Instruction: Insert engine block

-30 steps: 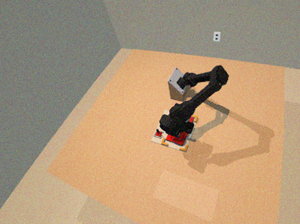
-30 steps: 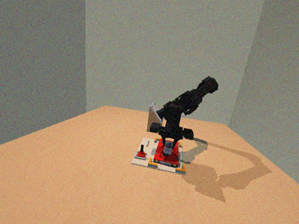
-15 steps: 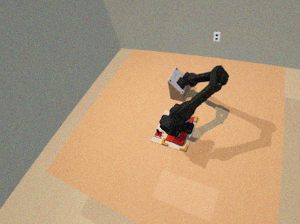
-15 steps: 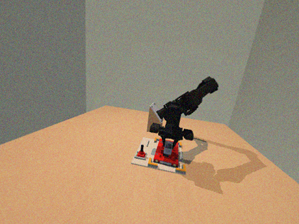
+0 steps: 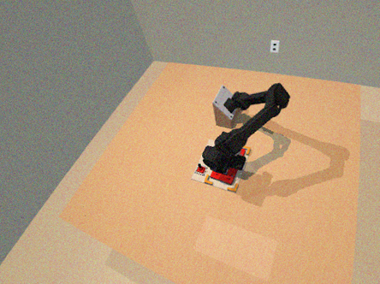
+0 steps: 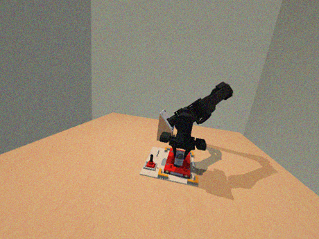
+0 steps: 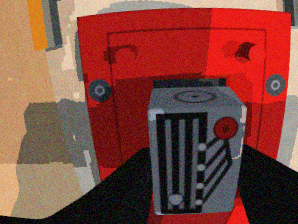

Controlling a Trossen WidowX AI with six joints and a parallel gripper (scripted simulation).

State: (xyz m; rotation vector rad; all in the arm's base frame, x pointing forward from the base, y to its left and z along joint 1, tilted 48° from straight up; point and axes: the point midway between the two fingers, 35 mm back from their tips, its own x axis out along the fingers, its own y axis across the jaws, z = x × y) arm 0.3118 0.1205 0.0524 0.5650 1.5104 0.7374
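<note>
The red car body [image 5: 221,177] [image 6: 175,169] [image 7: 160,52] lies on the white board between orange corner marks. My gripper [image 6: 180,156] [image 7: 194,156] points down over it and is shut on the grey engine block [image 6: 178,159] [image 7: 182,160]. In the wrist view the block stands between the two black fingers, its striped face with a red round part toward the camera. A dark strip of the opening [image 7: 217,81] shows just behind the block's top edge. The block hides the rest of the opening, the rib and its own lower end; how deep it sits cannot be told.
The white board [image 5: 199,176] [image 6: 146,171] carries a small red piece with an upright black stick [image 5: 200,169] [image 6: 151,163] beside the car body. Behind stands the arm's slanted mount with a light plate [image 5: 221,96] [image 6: 163,113]. An orange corner mark [image 7: 37,25] shows at the wrist view's upper left.
</note>
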